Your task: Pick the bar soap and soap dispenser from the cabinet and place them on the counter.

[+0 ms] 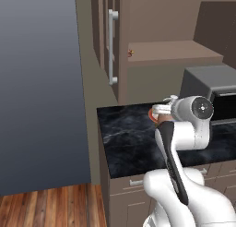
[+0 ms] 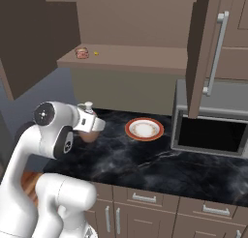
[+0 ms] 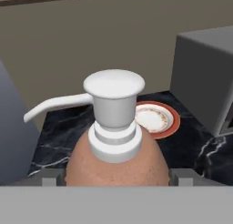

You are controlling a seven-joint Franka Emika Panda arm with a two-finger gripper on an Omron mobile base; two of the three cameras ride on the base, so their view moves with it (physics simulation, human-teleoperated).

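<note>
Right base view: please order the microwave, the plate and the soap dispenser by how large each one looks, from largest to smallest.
1. Microwave, largest.
2. Plate, on the counter.
3. Soap dispenser, smallest as seen, though the arm hides part of it and it stands nearer the camera, so its rank against the plate is unsure.

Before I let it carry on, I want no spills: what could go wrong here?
The soap dispenser is gripped between the fingers of the hand; a careless pull-away could tip it on the counter. The plate lies close behind. The bar soap, still on the cabinet shelf, sits near its edge.
</note>
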